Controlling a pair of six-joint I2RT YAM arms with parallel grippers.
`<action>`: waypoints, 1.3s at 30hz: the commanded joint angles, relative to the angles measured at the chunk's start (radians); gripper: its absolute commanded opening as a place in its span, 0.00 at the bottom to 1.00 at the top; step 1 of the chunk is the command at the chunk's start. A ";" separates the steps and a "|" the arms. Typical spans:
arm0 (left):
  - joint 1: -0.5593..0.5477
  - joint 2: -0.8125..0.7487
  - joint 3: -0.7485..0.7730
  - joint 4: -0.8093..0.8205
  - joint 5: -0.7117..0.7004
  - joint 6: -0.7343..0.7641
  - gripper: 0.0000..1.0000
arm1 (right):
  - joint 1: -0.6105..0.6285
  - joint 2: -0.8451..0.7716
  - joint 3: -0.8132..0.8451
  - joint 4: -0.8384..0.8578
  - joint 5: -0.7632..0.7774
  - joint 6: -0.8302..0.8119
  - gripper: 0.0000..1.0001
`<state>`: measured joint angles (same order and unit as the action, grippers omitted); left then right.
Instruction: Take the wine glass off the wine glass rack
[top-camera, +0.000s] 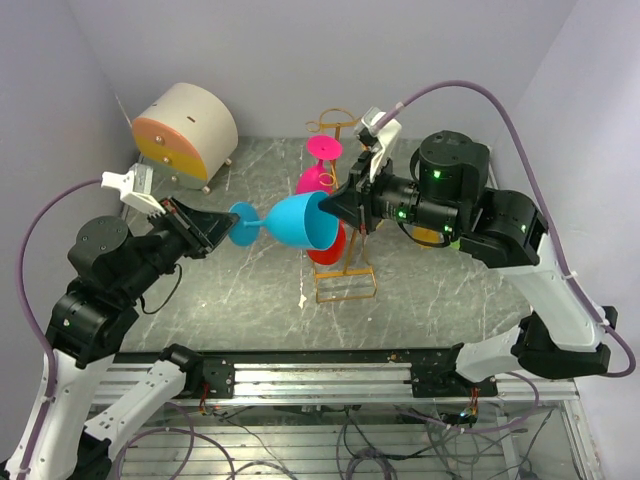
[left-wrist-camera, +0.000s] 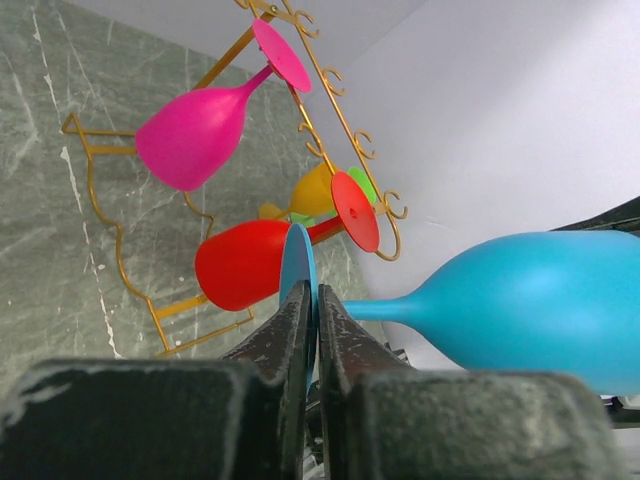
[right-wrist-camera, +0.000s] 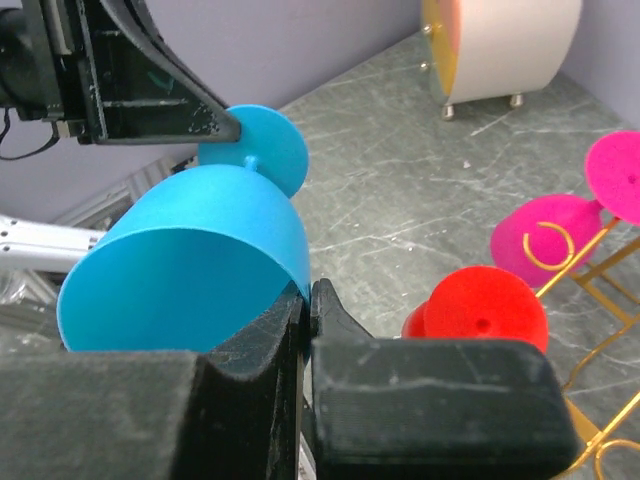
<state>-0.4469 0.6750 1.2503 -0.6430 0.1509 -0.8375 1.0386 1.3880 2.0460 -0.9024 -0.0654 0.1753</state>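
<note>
**Blue wine glass (top-camera: 295, 222) off the wine glass rack (top-camera: 345, 285).** The glass lies on its side in the air, stem level, just left of the rack's upright and apart from its hooks.

- **Left gripper:** My left gripper (left-wrist-camera: 315, 295) is clamped on the glass's flat foot. The disc sits edge-on between the fingers, at the end of the glass farther from the rack.
- **Right gripper:** My right gripper (right-wrist-camera: 308, 295), right beside the rack's upright, is pinched tight on the rim of the bowl.
- **On the rack:** A pink glass (left-wrist-camera: 190, 135) hangs by its foot from an upper hook. A red glass (left-wrist-camera: 245, 265) hangs lower, with an orange one off the rack, on the table to its right.
- **Surroundings:** The rack's wire base rests on the grey marbled table (top-camera: 250, 300). A round cream box (top-camera: 190, 128) stands well to the rack's left.
</note>
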 joint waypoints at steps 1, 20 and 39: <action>-0.005 0.031 0.057 0.065 0.037 -0.004 0.19 | 0.003 -0.014 0.035 0.076 0.187 0.009 0.00; -0.004 0.015 -0.090 -0.035 -0.281 0.247 0.42 | -0.088 -0.095 -0.100 0.530 1.201 -0.471 0.00; -0.004 -0.222 -0.397 -0.035 -0.488 0.330 0.39 | -1.073 0.519 0.187 -0.054 0.110 0.130 0.00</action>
<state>-0.4488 0.4747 0.8810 -0.7021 -0.2905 -0.5274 0.0090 1.8301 2.2318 -0.8162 0.3103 0.2035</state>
